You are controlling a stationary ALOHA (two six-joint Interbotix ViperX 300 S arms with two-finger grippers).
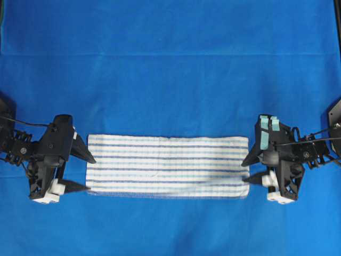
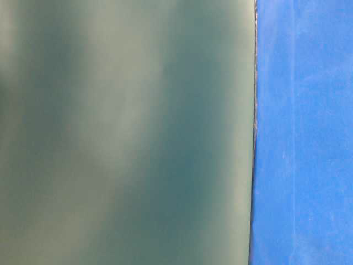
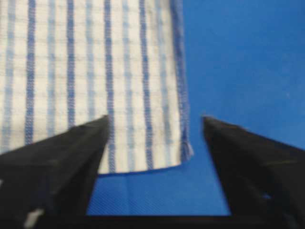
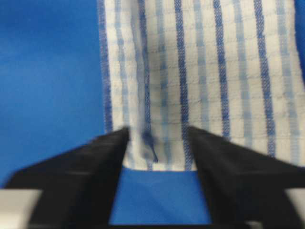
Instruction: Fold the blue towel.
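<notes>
A blue table cover (image 1: 170,69) fills the overhead view; the table-level view gives only a blurred grey-green surface (image 2: 127,132) beside blue. The blue-striped white towel (image 1: 168,166) lies folded into a long flat band at centre. The left gripper (image 1: 87,173) and right gripper (image 1: 250,170) stand spread at its short ends. Only the wrist views show each end's corner lying between the jaws, unpinched.

Blue-striped white towel (image 1: 168,166): woven cloth, matt, frayed hems. Table cover (image 1: 170,80): smooth matt fabric.
</notes>
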